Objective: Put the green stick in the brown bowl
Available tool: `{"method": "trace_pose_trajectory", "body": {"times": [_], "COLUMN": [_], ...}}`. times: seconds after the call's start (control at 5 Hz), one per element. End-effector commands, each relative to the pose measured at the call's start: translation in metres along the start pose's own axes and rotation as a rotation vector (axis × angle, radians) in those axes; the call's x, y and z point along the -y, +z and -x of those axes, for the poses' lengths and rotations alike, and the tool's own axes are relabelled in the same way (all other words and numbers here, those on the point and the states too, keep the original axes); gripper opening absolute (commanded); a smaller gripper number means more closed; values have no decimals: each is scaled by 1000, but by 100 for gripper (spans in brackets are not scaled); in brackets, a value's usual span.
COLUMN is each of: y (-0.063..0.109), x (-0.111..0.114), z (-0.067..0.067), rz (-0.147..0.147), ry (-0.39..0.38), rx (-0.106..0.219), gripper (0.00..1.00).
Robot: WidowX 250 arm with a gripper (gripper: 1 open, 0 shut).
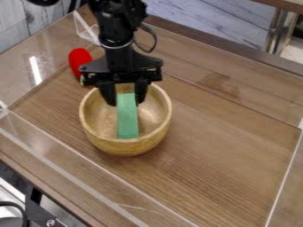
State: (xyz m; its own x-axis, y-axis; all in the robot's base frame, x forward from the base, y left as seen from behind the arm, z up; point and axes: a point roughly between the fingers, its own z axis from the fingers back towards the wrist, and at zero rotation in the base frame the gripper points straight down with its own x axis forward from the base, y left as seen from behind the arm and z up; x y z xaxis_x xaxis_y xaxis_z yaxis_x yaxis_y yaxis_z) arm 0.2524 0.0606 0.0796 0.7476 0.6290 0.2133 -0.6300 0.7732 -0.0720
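Observation:
The green stick (127, 116) lies tilted inside the brown bowl (101, 138), its upper end resting toward the bowl's far rim. My gripper (120, 90) hangs just above the bowl's far edge, pointing down, with its black fingers (144, 92) spread apart on either side of the stick's upper end. It is open and nothing is held between the fingers.
A red object (80, 59) sits on the wooden table behind and to the left of the bowl, partly hidden by the arm. Clear plastic walls (24, 133) enclose the table area. A table leg (279, 37) stands at the back right.

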Motion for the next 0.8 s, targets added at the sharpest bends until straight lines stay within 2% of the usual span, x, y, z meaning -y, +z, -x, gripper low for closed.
{"method": "trace_pose_trajectory", "body": {"times": [0.0,0.2,0.4,0.6], "y": [26,49,59,57], "x": [-3,-6,-17,-25], "z": [-8,-12,-18,-21], "rz": [14,28,36,46], "ry": [-20,-44,-95,-133], "rx": [27,13,3,-5], "gripper": [100,100,100,100]}}
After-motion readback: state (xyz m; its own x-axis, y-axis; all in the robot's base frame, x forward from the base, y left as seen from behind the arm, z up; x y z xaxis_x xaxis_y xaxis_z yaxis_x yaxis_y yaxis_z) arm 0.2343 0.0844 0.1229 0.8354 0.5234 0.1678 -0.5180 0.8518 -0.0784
